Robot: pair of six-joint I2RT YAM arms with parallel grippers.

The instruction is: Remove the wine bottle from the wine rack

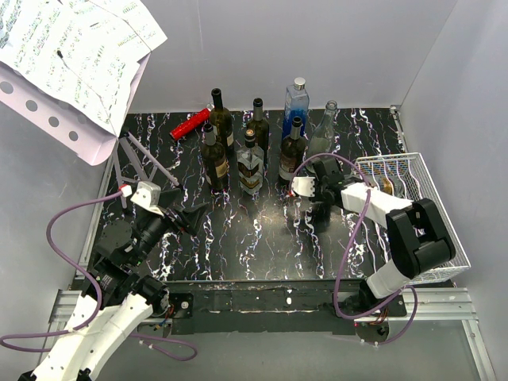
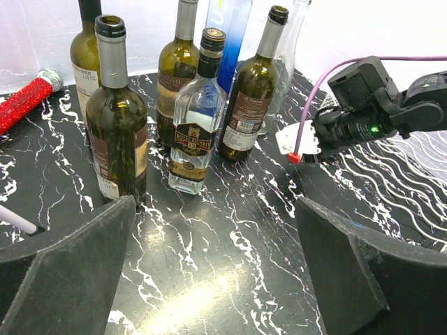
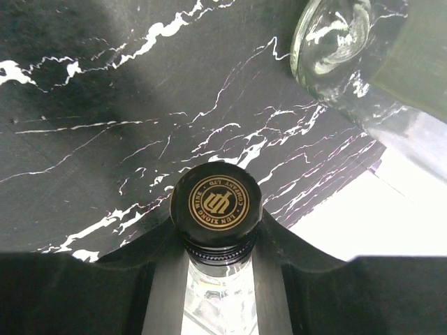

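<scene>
Open bench point(image 1: 254, 238) runs across the middle between the two arms, bare up to the standing bottles point(image 1: 216, 155); these crowd the back centre in a tight group, with narrow gaps between them; a red microphone point(image 1: 190, 124) lies behind them at back left; music-stand legs point(image 1: 135, 159) fence the left edge; the right arm point(image 1: 373, 202) reaches from over the wine rack point(image 1: 439, 208) at the right wall to the group's right end, closing that side; the left tool point(image 2: 215, 209), jaws spread wide, faces the group across bare bench; the right tool point(image 3: 218, 241), clamped on the wine bottle point(image 3: 216, 202) at the neck, has a clear bottle point(image 3: 328, 35) near ahead.
</scene>
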